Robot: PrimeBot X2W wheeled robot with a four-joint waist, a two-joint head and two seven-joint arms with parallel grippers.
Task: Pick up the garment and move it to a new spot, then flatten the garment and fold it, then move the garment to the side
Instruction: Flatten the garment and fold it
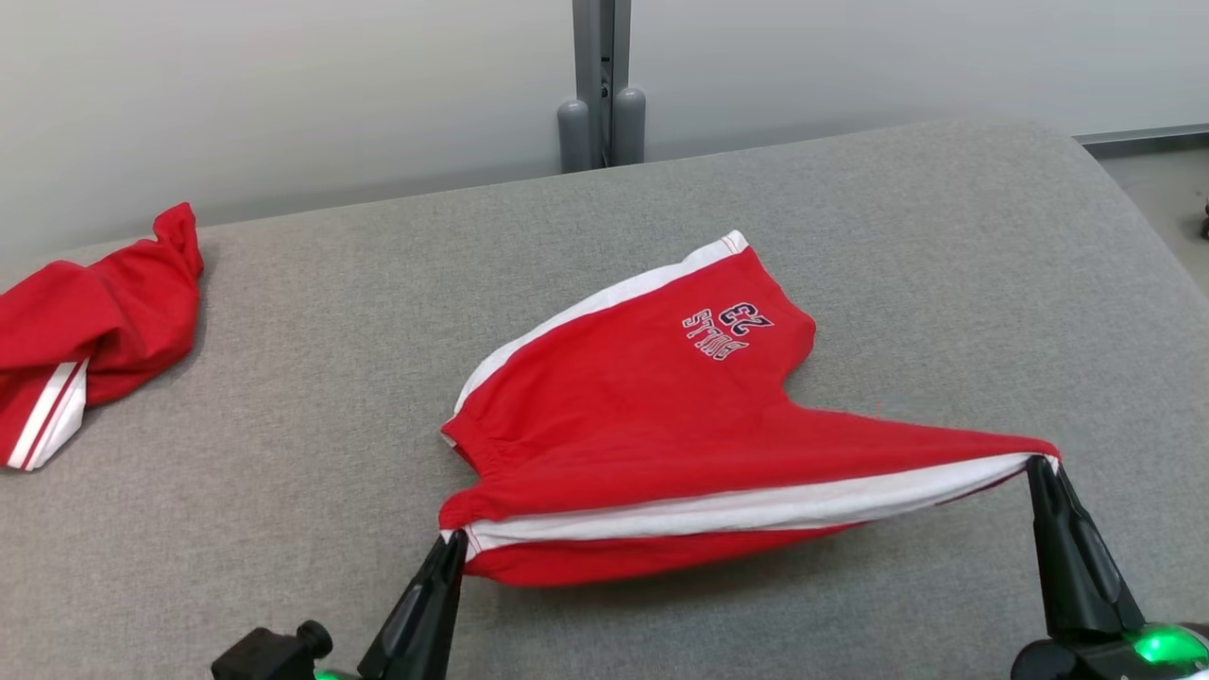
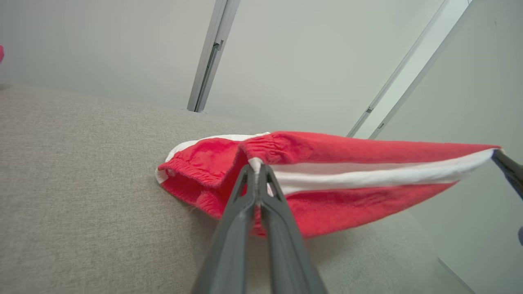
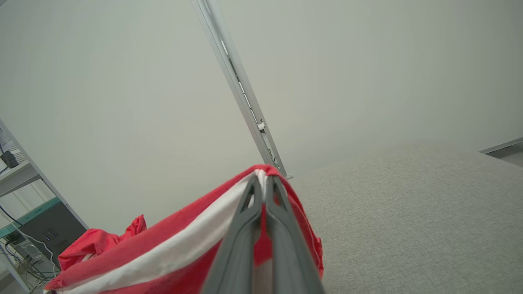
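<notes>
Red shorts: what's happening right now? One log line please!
left gripper: shut on red shorts | right gripper: shut on red shorts | near edge stretched, lifted off grey surface

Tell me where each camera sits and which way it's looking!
Head view: on the robot's head, looking forward and down at the red shorts on the grey table; the left gripper and right gripper pinch their near corners.
Left wrist view: on the left wrist, looking along its own shut fingers across the table towards the wall.
Right wrist view: on the right wrist, looking along its own shut fingers towards the wall.
Shared: all three show the shorts' white stripe.
</notes>
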